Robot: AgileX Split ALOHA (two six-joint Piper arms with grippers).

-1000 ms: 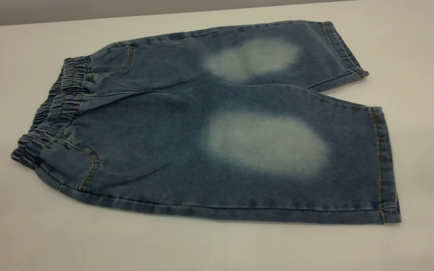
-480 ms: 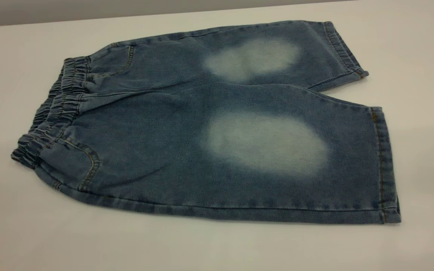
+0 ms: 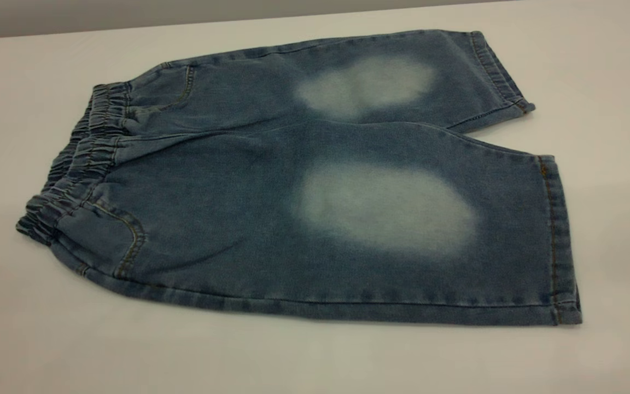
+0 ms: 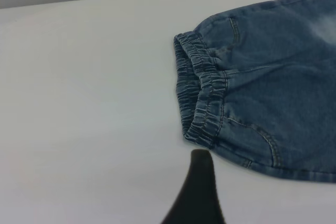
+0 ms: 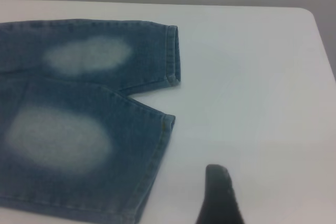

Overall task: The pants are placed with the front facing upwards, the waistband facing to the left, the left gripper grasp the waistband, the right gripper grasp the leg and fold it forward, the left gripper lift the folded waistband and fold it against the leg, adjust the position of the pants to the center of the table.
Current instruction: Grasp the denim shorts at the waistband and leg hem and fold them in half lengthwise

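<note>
The pants (image 3: 304,186), short blue denim with a pale oval on each leg, lie flat and front up on the table (image 3: 315,361). Their ruffled waistband (image 3: 74,164) points left and both leg hems point right. Neither gripper appears in the exterior view. In the left wrist view, one black finger (image 4: 197,192) of my left gripper (image 4: 247,198) hovers over bare table just short of the waistband (image 4: 202,98), touching nothing. In the right wrist view, one finger (image 5: 218,198) of my right gripper (image 5: 262,198) is over bare table beside the near leg hem (image 5: 157,161). Both grippers look open and empty.
The table's far edge (image 3: 184,24) runs behind the pants, and its rounded corner (image 5: 310,17) shows in the right wrist view. Bare tabletop surrounds the pants on all sides.
</note>
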